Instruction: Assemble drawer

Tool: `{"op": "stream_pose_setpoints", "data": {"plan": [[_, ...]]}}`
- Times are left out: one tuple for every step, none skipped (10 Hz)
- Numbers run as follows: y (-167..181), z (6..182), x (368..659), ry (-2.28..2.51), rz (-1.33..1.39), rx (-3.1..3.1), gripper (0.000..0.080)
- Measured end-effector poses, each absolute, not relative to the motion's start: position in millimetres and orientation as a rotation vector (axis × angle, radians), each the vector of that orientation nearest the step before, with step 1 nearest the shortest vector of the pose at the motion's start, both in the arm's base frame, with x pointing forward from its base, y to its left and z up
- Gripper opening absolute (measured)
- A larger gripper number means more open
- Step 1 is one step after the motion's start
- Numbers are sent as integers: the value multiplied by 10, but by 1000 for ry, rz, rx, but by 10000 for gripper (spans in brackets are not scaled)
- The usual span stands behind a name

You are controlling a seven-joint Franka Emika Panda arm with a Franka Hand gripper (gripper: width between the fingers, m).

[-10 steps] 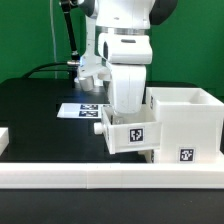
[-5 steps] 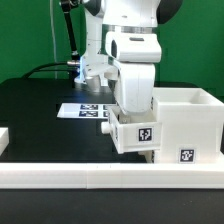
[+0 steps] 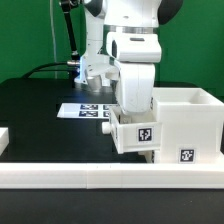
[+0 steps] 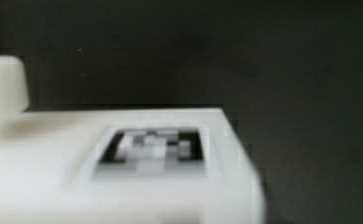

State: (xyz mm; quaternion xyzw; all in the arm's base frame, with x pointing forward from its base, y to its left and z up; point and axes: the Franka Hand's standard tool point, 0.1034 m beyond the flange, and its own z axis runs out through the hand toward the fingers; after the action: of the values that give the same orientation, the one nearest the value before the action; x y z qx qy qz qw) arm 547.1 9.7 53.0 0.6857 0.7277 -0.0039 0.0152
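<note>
A small white drawer (image 3: 138,133) with a black marker tag on its front sits against the left side of the larger white open drawer housing (image 3: 188,118), partly in front of it. My gripper (image 3: 128,110) reaches down onto the small drawer from above. Its fingers are mostly hidden behind the hand and the drawer, and it appears shut on the drawer's wall. In the wrist view the drawer (image 4: 151,160) fills the near part, blurred, with its tag showing. The black table (image 4: 249,50) lies beyond it.
The marker board (image 3: 82,110) lies on the black table behind the drawer. A long white rail (image 3: 90,178) runs along the table's front edge. A white piece (image 3: 3,136) shows at the exterior view's left edge. Cables run at the back left.
Since a second ago my gripper and the small drawer have shifted together toward the exterior view's right, up to the housing. In the last half second nothing visibly moved.
</note>
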Motion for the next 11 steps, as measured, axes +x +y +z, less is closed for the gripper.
{"op": "stream_pose_setpoints", "data": {"plan": [[101,531,5471,2265,-12,2133,222],[112,546,5480,2266,-10,2130,367],[127,572,5485,2265,-11,2129,502],[146,625,5499,2265,-10,2122,502],[150,696,5507,2266,-19,2116,617],[112,817,5525,2261,-44,2113,640],[56,946,5565,2266,-73,2101,640],[-26,1074,5643,2276,-84,2074,648],[-162,1142,5722,2334,-75,2008,648],[-298,1154,5757,2352,-66,1989,649],[-378,1135,5784,2368,-65,1973,649]]}}
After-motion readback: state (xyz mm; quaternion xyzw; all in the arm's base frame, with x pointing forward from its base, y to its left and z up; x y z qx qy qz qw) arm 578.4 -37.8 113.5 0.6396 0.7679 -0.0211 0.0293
